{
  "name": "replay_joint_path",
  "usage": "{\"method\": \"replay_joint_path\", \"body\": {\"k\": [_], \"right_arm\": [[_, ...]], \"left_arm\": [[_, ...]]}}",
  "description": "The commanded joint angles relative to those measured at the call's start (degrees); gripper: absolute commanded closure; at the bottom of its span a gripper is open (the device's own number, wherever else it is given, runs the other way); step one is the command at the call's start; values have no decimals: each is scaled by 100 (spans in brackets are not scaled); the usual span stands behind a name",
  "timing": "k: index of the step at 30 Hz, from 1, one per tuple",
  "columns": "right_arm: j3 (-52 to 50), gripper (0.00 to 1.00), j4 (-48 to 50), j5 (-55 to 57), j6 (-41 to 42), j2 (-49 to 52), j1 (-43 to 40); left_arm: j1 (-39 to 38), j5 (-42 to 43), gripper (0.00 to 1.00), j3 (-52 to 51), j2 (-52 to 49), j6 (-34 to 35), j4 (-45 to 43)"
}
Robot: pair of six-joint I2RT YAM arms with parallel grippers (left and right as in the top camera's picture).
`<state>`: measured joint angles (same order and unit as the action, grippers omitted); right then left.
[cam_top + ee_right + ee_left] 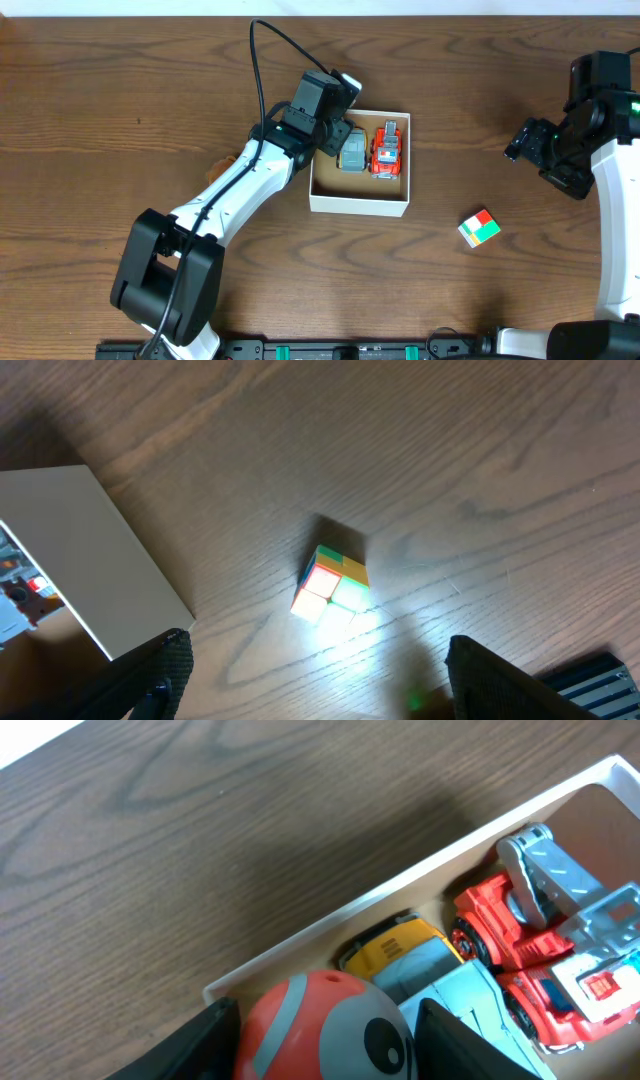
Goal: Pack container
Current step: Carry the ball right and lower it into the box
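My left gripper, clenched on the orange ball, hung just inside the left wall of the container, which lay mid-table directly below it, well apart from my right gripper.

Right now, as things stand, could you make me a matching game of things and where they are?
Things:
1. orange ball
2. red truck
3. colour cube
4. right gripper

Places or states:
A. on the table, outside the container
B. open, holding nothing
C. held in the left gripper
D. lying inside the container

Pairs: 1-C, 2-D, 3-A, 4-B.
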<state>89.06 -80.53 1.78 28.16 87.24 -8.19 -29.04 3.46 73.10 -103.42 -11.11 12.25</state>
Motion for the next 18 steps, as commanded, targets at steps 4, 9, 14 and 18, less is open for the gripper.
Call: {"method": "replay_joint_path", "body": {"k": [4, 9, 14, 18], "right_arm": [[-35, 16, -7, -35, -63, -2, 0], [-35, 16, -7, -35, -63, -2, 0], [-35, 16, 0, -33, -61, -2, 0], [-35, 16, 0, -33, -63, -2, 0]], "left_arm": [[33, -92, 33, 52, -120, -20, 55], [33, -92, 32, 52, -120, -20, 66], [33, -92, 32, 55, -76, -20, 63], [33, -94, 32, 55, 57, -20, 44]]}}
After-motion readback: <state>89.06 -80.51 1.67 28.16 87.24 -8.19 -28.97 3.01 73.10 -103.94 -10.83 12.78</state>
